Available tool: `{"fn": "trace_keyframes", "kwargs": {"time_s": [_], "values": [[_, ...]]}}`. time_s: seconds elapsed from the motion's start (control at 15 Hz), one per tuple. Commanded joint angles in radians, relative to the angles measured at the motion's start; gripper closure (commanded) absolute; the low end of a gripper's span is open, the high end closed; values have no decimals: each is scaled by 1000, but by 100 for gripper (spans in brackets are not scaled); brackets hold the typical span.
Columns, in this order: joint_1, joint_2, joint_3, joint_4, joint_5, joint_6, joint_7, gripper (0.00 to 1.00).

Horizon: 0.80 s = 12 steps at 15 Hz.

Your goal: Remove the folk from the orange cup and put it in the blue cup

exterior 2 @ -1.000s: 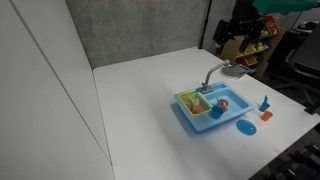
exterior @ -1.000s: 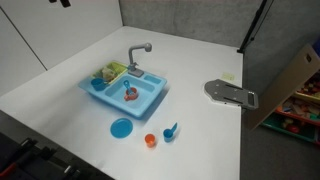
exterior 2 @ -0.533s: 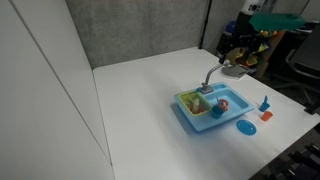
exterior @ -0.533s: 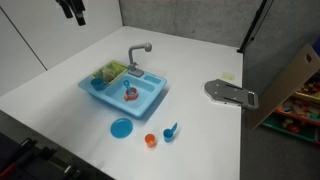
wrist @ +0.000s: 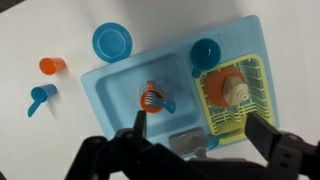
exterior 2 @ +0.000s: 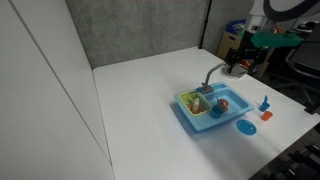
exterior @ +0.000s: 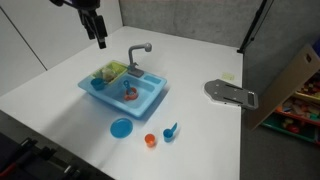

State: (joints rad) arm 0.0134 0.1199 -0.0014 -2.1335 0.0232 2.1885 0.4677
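- Gripper [wrist: 196, 126] hangs above the toy sink [wrist: 110, 92], its two fingers [wrist: 136, 128] spread wide with nothing between them.
- Both exterior views show it in the air, over the part of the bench [exterior: 60, 75] between the sink and the far edge, touching nothing.
- Sink stands about the middle of the bench, and its grey tap [exterior: 138, 52] is on the side toward the far edge.
- Orange cup [wrist: 150, 98] stands inside the basin, near its middle.
- Fork [wrist: 166, 104] is in this orange cup; its head lies in the cup, and its blue handle leans out over the rim.
- Blue cup [wrist: 204, 52] stands outside the basin, on the sink's flat ledge, just beside the yellow-green rack [wrist: 236, 95].
- Flat blue plate [exterior: 121, 128], small orange cup [exterior: 150, 140] and blue scoop [exterior: 171, 131] lie on the bench between the sink and the near edge, apart from each other.
- Grey metal piece [exterior: 232, 93] lies near the side edge of the bench.
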Motion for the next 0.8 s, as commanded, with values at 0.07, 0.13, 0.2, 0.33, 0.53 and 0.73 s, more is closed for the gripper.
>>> {"fn": "trace_keyframes", "kwargs": {"time_s": [0.07,0.13,0.2,0.33,0.53,0.73], "values": [[-27,61,-37,-8,41,72,-29,0],[-30,75,-46,-9,31,83,-23,0],[-30,89,-57,-10,14,95,-13,0],[-27,119,-77,-11,-7,111,6,0],[-21,137,-91,-1,4,71,15,0],[-22,145,-91,-11,12,92,-4,0]]}}
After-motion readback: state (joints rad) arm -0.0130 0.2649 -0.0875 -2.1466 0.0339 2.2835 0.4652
